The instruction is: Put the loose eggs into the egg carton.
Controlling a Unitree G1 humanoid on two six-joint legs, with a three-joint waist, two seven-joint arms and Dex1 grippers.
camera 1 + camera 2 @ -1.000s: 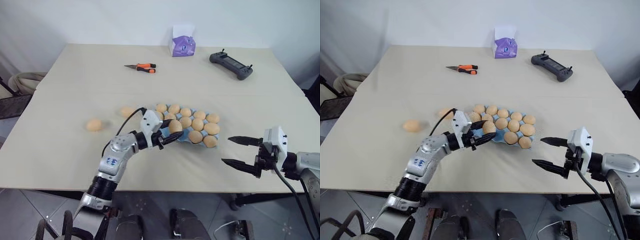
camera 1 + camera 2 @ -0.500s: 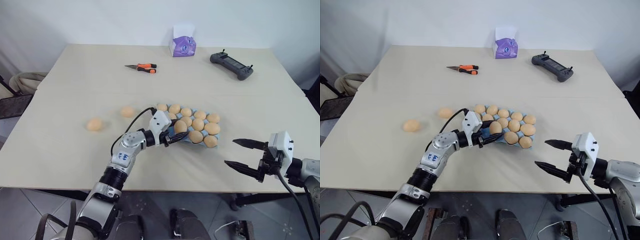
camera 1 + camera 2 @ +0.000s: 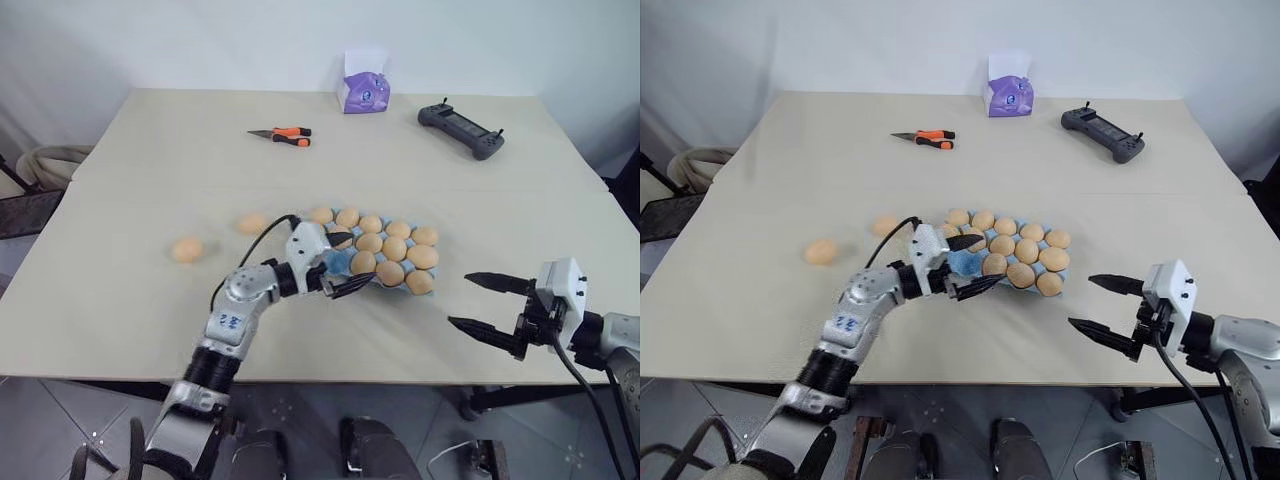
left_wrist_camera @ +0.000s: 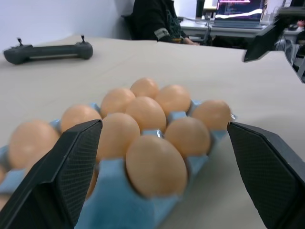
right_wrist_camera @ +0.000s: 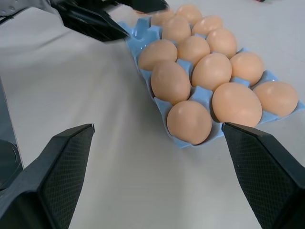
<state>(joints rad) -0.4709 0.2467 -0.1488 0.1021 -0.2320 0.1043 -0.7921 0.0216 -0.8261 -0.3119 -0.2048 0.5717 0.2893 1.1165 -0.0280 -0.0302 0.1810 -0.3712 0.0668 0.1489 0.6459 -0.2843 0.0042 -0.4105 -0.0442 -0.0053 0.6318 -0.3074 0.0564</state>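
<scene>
At the table's near edge my right gripper (image 3: 495,306) hangs spread and empty. Farther in, my left gripper (image 3: 346,264) has just spread wide, leaving its smooth tan-orange egg (image 3: 363,262) seated in the light blue moulded egg carton (image 3: 338,261). Beyond, two loose eggs (image 3: 187,249) remain on the beige tabletop (image 3: 150,180).

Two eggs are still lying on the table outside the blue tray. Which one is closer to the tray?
The loose egg just left of the egg carton is closer. The other loose egg lies farther left, alone on the table.
</scene>
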